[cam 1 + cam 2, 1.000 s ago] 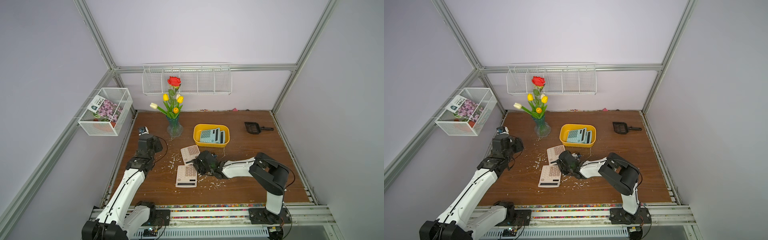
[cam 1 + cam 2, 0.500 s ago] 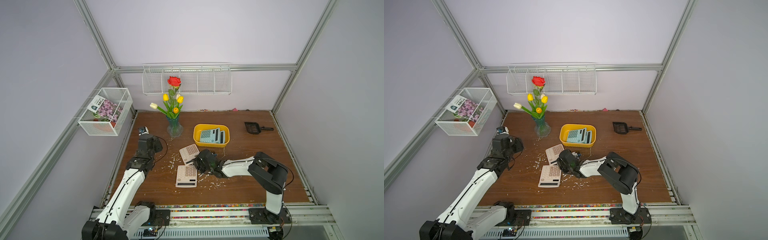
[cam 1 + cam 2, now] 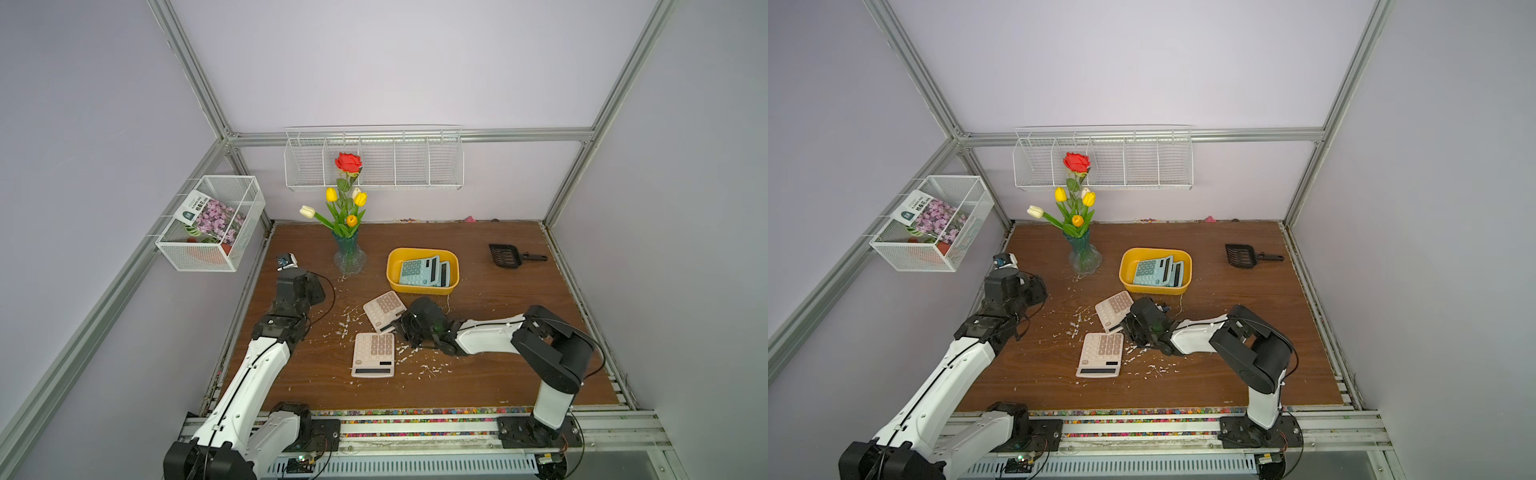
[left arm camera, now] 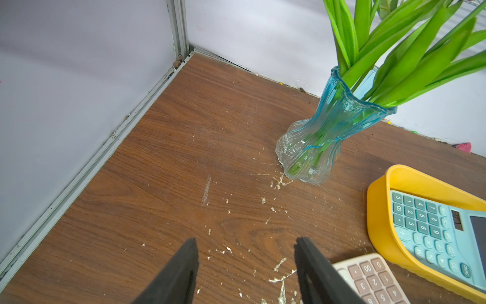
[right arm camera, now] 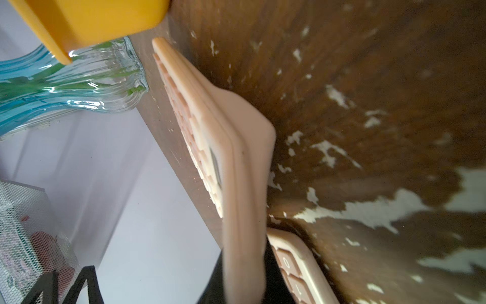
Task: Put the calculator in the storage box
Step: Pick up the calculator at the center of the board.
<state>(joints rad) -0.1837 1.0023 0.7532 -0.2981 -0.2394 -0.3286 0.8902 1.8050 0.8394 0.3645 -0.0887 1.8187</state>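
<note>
A beige calculator lies just in front of the yellow storage box. My right gripper is shut on its near edge, and in the right wrist view the calculator is tilted with one end off the wood. A second beige calculator lies flat right beside the gripper. Two blue calculators lie in the box. At the table's left side, my left gripper hangs open over bare wood, holding nothing.
A glass vase of flowers stands left of the box. A black scoop lies at the back right. White scraps litter the wood round the calculators. Two wire baskets hang on the walls.
My right gripper's jaws have closed on the calculator's edge. The left arm has not moved.
</note>
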